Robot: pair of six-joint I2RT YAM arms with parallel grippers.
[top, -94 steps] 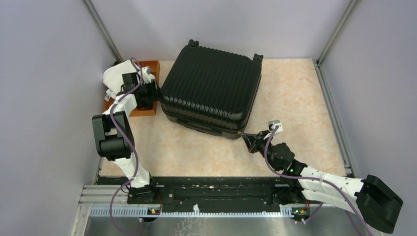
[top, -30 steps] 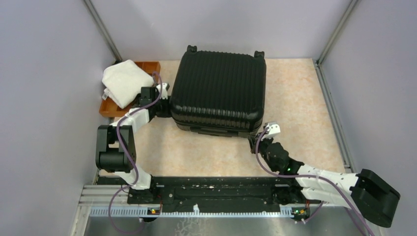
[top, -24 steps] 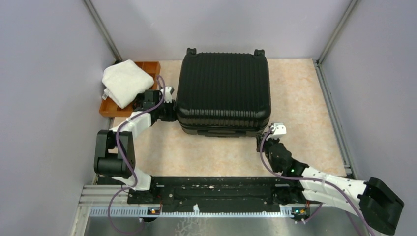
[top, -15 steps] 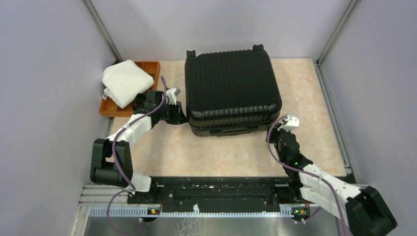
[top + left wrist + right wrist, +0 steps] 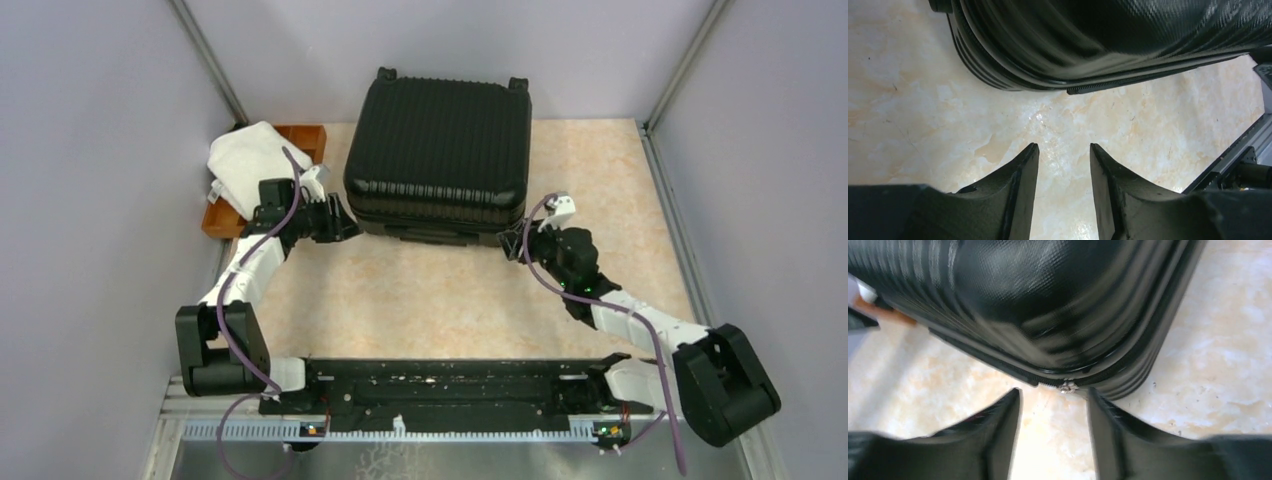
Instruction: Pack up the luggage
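Luggage [image 5: 437,145] just ahead of left end effector [image 5: 346,226] and right end effector [image 5: 507,241].

The large black ribbed hard-shell suitcase [image 5: 438,150] has swung from skewed to nearly square and slid toward 12 o'clock. The left gripper [image 5: 338,222] is still beside the brown wooden tray [image 5: 308,138], which holds a folded white towel [image 5: 245,160], and now sits at the suitcase's 7 o'clock corner. The right gripper [image 5: 508,240], previously closed, has parted its jaws at the 5 o'clock corner.
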